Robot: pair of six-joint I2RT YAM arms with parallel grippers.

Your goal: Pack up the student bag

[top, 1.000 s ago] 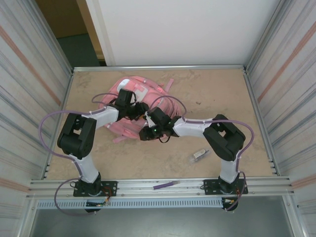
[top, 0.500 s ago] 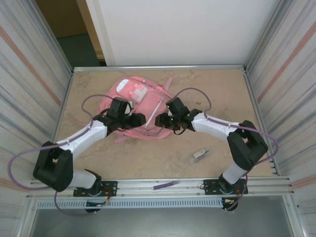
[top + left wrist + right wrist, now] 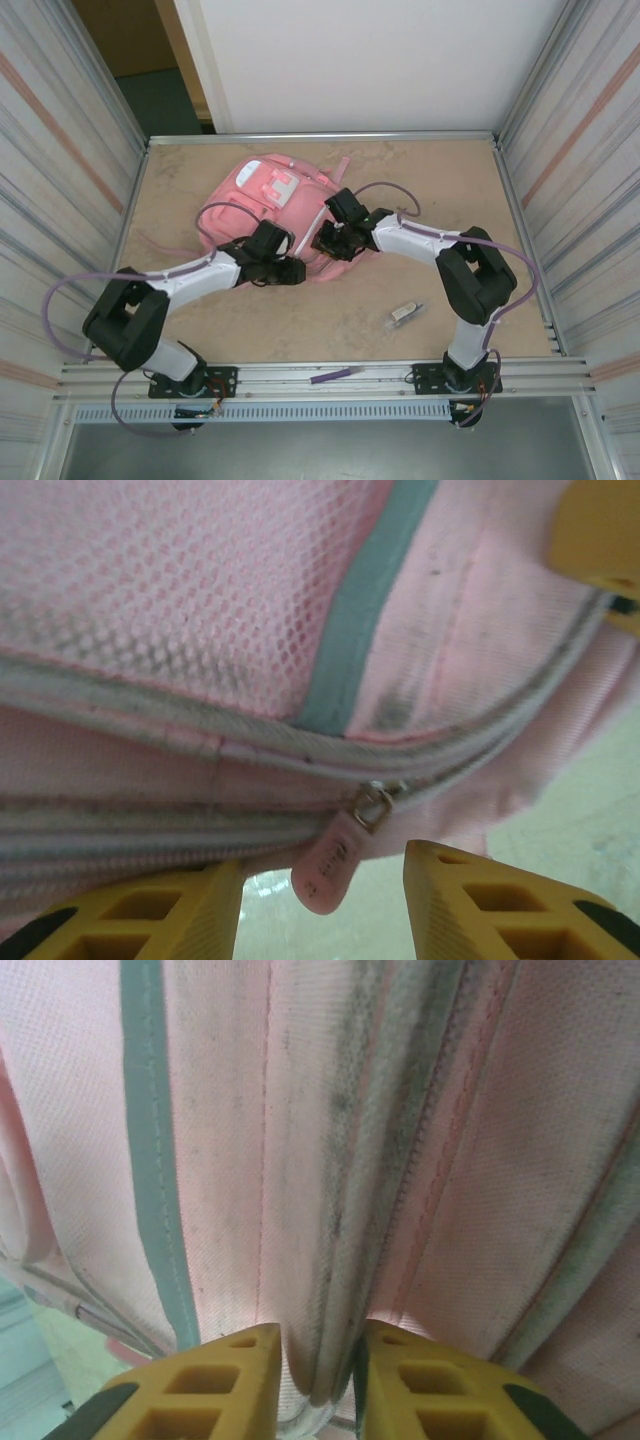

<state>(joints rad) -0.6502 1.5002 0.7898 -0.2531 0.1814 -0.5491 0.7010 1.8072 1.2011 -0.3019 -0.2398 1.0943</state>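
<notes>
The student bag (image 3: 262,200), a big pink backpack, lies flat on the table's far left half. My left gripper (image 3: 291,272) is at its near edge. In the left wrist view its yellow fingers (image 3: 150,910) stand open, and a pink zipper pull (image 3: 330,865) hangs in the gap between them, touching neither. My right gripper (image 3: 328,241) is at the bag's right side. In the right wrist view its fingers (image 3: 215,1385) are shut on a raised fold of the bag's fabric (image 3: 320,1360) beside a zipper line.
A small grey and white object (image 3: 404,312) lies on the table at the near right. A purple pen-like item (image 3: 335,375) rests on the front rail. Metal walls close in both sides. A yellow finger (image 3: 600,525) shows at the upper right of the left wrist view.
The left gripper has slid nearer, to the bag's near edge. The right gripper has shifted slightly right and closed from open onto a fold of the bag.
</notes>
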